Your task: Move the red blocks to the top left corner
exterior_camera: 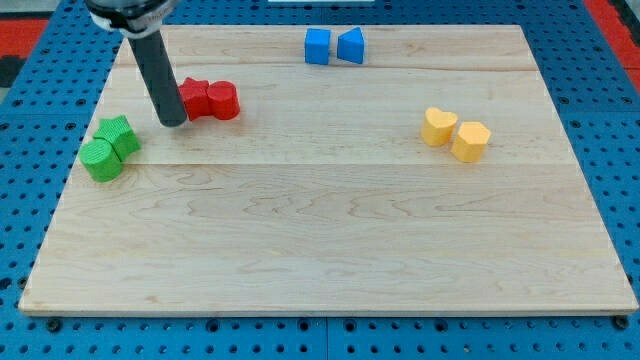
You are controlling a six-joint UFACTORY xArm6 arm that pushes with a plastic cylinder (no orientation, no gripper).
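Observation:
Two red blocks lie side by side near the view's upper left: a left red block (194,97), partly hidden by the rod, and a right red block (223,101) that looks round. My tip (173,122) is at the lower left edge of the left red block, touching or nearly touching it. The dark rod rises from the tip toward the view's top left corner.
A green star-shaped block (118,135) and a green round block (101,160) sit at the left edge. Two blue blocks (334,46) are at the top centre. Two yellow blocks (455,133) are at the right. The wooden board (320,250) lies on a blue pegboard.

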